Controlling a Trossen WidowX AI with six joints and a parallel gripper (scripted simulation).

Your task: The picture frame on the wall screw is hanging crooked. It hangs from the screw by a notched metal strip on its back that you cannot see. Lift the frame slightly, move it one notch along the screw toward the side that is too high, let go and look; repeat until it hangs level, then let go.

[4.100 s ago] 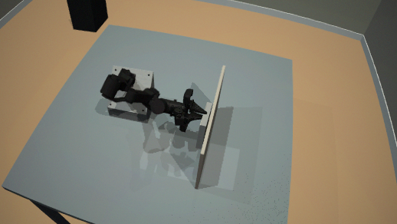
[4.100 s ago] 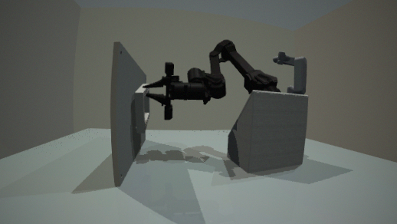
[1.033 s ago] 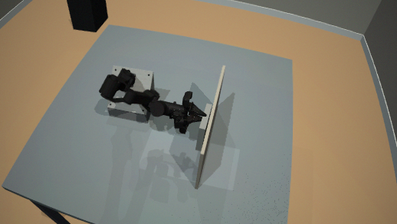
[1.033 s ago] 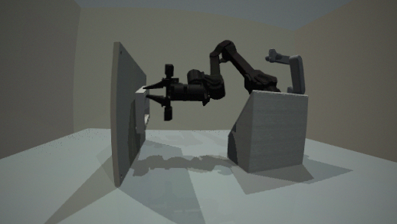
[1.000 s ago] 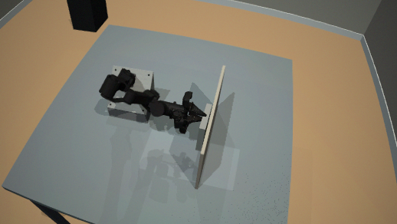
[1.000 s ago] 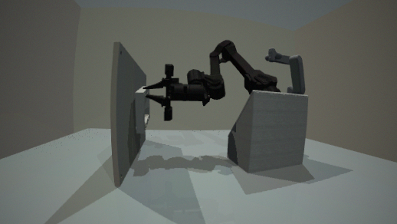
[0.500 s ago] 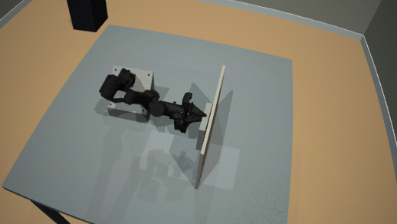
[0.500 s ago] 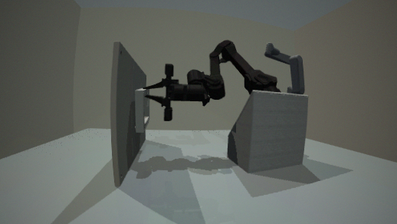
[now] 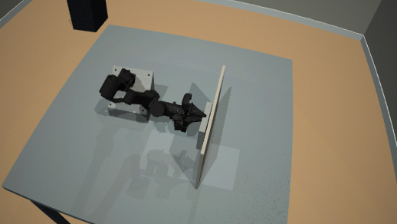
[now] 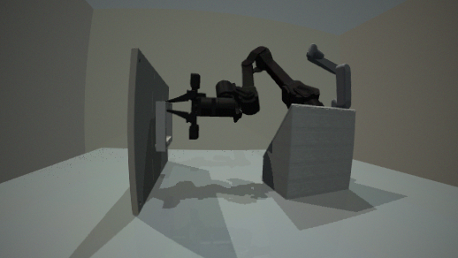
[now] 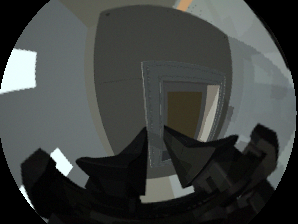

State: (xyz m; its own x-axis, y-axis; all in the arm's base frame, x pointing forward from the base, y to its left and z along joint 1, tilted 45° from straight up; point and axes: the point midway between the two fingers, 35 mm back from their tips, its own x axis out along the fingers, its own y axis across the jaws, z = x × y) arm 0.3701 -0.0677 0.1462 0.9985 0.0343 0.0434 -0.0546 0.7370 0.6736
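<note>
- The tool point(image 9: 204, 116) point(image 10: 166, 106) point(image 11: 153, 128) was pinching the upper bar of the picture frame point(image 9: 200, 139) point(image 10: 161, 128) point(image 11: 153, 100), one finger above the bar and one below.
- The frame hung on the arm's side of a tall upright panel point(image 9: 220, 84) point(image 10: 148, 88) point(image 11: 120, 60); whether it was level could not be told from these angles.
- Inside its grey border was a brown picture point(image 11: 182, 107).
- The black arm point(image 9: 157, 109) point(image 10: 276, 68) reached from a pale block point(image 9: 138, 73) point(image 10: 320, 150), its last part pointing at the panel.
- Block and panel stood apart on a blue-grey tabletop point(image 9: 260, 115) point(image 10: 212, 239), crossed by soft shadows.
- The screw was hidden from sight.
- Beyond one tabletop corner was a dark box shape point(image 9: 88, 15).
</note>
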